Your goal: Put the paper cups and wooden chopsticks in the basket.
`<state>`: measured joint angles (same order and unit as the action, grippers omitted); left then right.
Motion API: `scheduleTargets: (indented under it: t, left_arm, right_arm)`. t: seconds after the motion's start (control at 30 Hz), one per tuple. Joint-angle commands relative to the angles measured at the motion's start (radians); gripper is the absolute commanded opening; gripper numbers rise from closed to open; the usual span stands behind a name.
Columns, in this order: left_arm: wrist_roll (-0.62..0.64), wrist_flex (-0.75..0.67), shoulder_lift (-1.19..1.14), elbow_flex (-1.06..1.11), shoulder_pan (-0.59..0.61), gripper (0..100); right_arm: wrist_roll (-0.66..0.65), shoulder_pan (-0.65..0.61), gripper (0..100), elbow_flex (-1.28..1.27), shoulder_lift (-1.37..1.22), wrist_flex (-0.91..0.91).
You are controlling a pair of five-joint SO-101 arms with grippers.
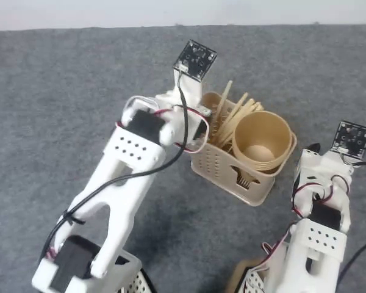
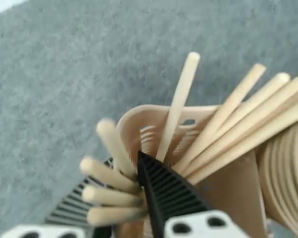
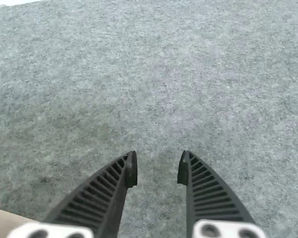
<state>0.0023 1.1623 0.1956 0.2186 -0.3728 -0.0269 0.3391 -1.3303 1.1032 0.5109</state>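
The beige perforated plastic basket (image 1: 222, 165) stands on the grey felt-covered counter (image 1: 61, 91) between the two arms. A nested stack of tan paper cups (image 1: 262, 143) sits upright in one half of it, and pale wooden chopsticks (image 1: 235, 113) lean fanned out in the other.

The left gripper (image 2: 114, 183) is at the basket's rim. A small bundle of chopsticks lies beside its jaws, which are almost shut, apparently on the thin basket wall. The right gripper (image 3: 157, 168) hangs over bare counter beside the basket, moderately open and holding nothing.

The chopsticks look light, stiff, smooth and round. A bundle will likely roll and slide inside a grip, so it seems best held square across the sticks near mid-length. The cups are light and thin-walled and would crush under a hard squeeze. A gentle pinch on one wall at the rolled rim looks safest. The basket itself seems light enough to shift or tip if nudged.

The sticks' lower ends and the basket floor are hidden. The number of cups in the stack cannot be told. In the high view the left wrist covers its own jaws. A tan shape (image 1: 241, 274) by the right arm's base is cut off and unidentifiable.
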Motion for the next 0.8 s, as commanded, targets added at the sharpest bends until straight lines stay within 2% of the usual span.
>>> scheduleTargets:
  t: [0.0,0.4,0.6,0.77]
  left_arm:
    - [-0.071,0.141,0.041,-0.059,0.072,1]
    - [-0.158,0.278,0.061,-0.139,0.293,1]
    - [-0.166,0.259,0.063,-0.142,0.301,2]
    - [-0.161,0.264,0.149,-0.262,0.287,18]
  right_arm:
    - [-0.015,-0.004,14.9,0.006,0.018,-0.022]
    - [-0.015,-0.004,14.9,0.006,0.018,-0.016]
    - [-0.015,-0.007,15.0,0.006,0.018,-0.016]
    - [-0.012,-0.008,15.4,0.006,0.018,-0.016]
